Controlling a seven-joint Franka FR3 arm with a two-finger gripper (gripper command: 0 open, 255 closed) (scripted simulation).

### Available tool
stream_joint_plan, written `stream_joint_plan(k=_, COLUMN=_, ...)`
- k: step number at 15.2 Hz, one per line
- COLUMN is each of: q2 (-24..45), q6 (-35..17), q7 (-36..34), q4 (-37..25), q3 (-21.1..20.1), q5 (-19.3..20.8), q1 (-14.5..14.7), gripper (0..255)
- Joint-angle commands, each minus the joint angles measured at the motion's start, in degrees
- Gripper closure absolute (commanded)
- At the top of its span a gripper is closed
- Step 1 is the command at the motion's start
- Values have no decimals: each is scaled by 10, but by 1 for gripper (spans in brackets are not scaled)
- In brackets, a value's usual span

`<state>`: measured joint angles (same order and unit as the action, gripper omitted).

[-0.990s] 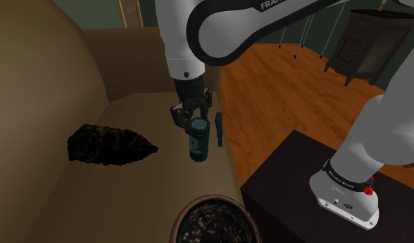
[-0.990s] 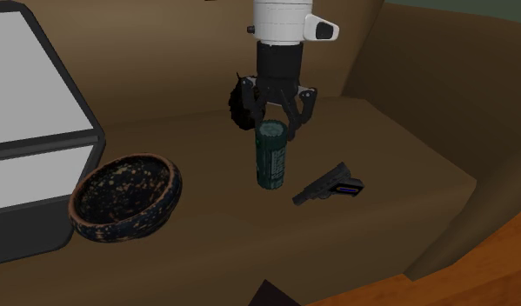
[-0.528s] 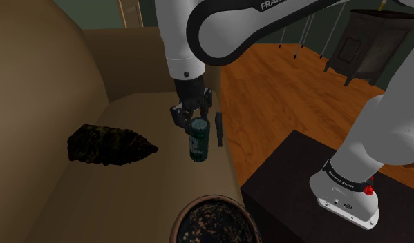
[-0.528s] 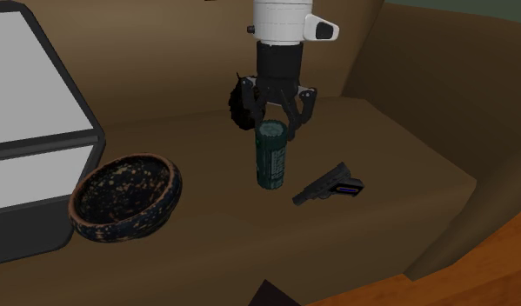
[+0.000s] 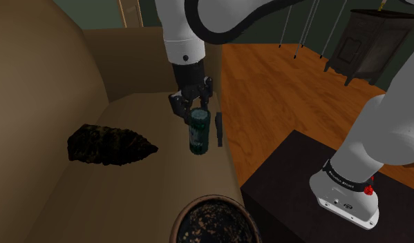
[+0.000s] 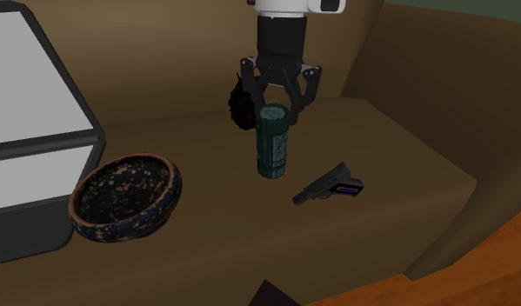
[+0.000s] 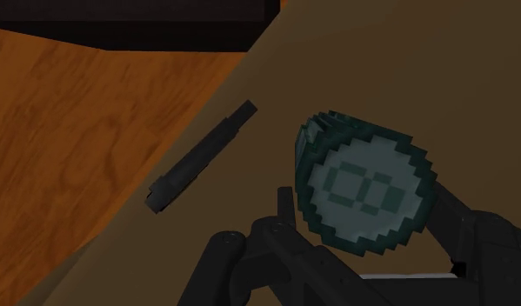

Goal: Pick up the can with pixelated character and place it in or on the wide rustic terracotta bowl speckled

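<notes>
A dark green can (image 5: 199, 135) hangs just above the brown sofa seat, slightly tilted, and my gripper (image 5: 195, 112) is shut on its top end. From across the seat the can (image 6: 272, 149) shows below the black fingers (image 6: 250, 76) of the gripper (image 6: 278, 111). The wrist view looks onto the can's pale blocky lid (image 7: 367, 187), clasped in the gripper (image 7: 367, 222). The dark speckled bowl (image 5: 198, 203) with a reddish rim sits at the seat's near end, its rim (image 6: 167, 170) left of the can in the second exterior view.
A small black pistol-like object (image 6: 330, 185) lies on the seat beside the can, near the seat's edge (image 7: 202, 156). A dark rough lump (image 5: 108, 145) rests further along the seat. A grey-and-white box (image 6: 32, 130) stands behind the bowl. Wooden floor (image 5: 281, 96) lies beyond the sofa.
My gripper has risen a little with the can in it, so the can's base has come up off the seat. The bowl and the pistol-like object have not moved.
</notes>
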<state>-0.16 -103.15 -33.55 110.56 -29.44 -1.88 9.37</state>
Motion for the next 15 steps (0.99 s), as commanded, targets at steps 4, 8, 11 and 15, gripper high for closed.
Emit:
stream_joint_plan(k=4, q2=-6, q6=38, q7=0, q4=-32, q3=0, q5=-3, q1=0, gripper=255)
stream_joint_plan(k=8, q2=-9, q6=68, q7=0, q4=-61, q3=1, q5=-4, q1=-1, gripper=255)
stream_joint_plan(k=11, q2=-9, q6=91, q7=0, q4=-84, q3=1, q5=-3, q1=-1, gripper=255)
stream_joint_plan(k=15, q2=-7, q6=123, q7=-2, q4=-117, q3=1, q5=-3, q1=-1, gripper=255)
